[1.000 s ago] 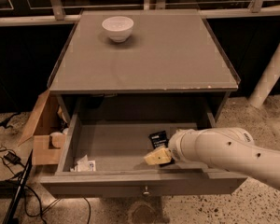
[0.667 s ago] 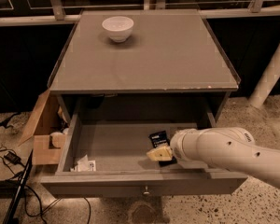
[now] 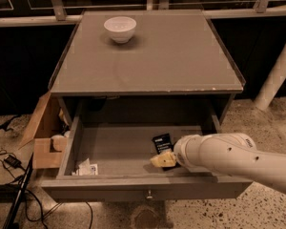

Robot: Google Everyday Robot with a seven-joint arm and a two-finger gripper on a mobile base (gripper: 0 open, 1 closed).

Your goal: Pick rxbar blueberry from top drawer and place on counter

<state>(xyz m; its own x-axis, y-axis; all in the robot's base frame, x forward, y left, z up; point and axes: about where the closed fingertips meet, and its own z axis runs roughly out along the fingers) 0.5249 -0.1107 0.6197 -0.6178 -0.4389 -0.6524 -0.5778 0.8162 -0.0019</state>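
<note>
The top drawer (image 3: 114, 187) stands pulled open below the counter (image 3: 152, 56). The rxbar blueberry (image 3: 162, 143), a dark wrapper with pale lettering, lies on the drawer floor right of centre. My gripper (image 3: 163, 160) reaches into the drawer from the right on its white arm. Its yellowish tip sits right at the near end of the bar and covers that end. The drawer's round knob (image 3: 149, 193) shows at the middle of the front panel.
A white bowl (image 3: 120, 29) stands on the counter at the back left. A white crumpled packet (image 3: 86, 168) lies in the drawer's front left corner. An open cardboard box (image 3: 45, 137) stands on the floor at the left, with cables (image 3: 9, 185) nearby.
The gripper has hardly moved. It stays at the near end of the bar inside the drawer. The bar lies where it was.
</note>
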